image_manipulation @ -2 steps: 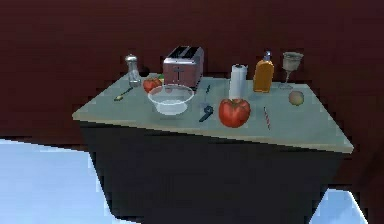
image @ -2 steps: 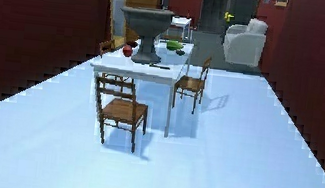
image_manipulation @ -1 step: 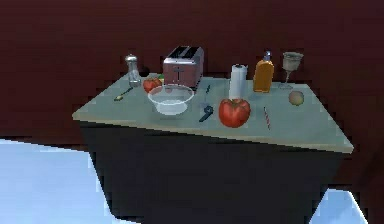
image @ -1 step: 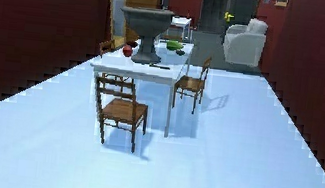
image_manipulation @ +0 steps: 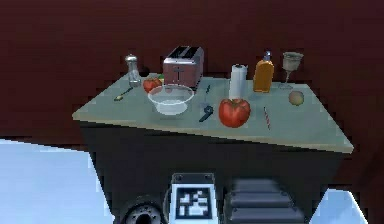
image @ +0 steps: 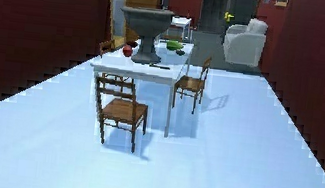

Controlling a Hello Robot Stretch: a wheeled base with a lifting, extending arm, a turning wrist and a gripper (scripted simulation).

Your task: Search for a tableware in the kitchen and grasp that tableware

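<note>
Cluttered worktop [image_manipulation: 300, 122], glass bowl [image_manipulation: 171, 97] near its front edge.
Toaster [image_manipulation: 182, 66] behind it, red fruit [image_manipulation: 235, 112] alongside; cannot tell whether the tool [image_manipulation: 142, 214] holds anything.

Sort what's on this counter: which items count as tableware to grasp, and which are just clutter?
Job: glass bowl, wine glass, spoon.
Lying about: toaster, paper towel roll, amber bottle, large red fruit, metal shaker.

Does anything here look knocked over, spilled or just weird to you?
Nothing spilled or toppled: the toaster, bottle and wine glass stand upright on the counter. Oddest is the big dark urn dominating the dining table.
</note>
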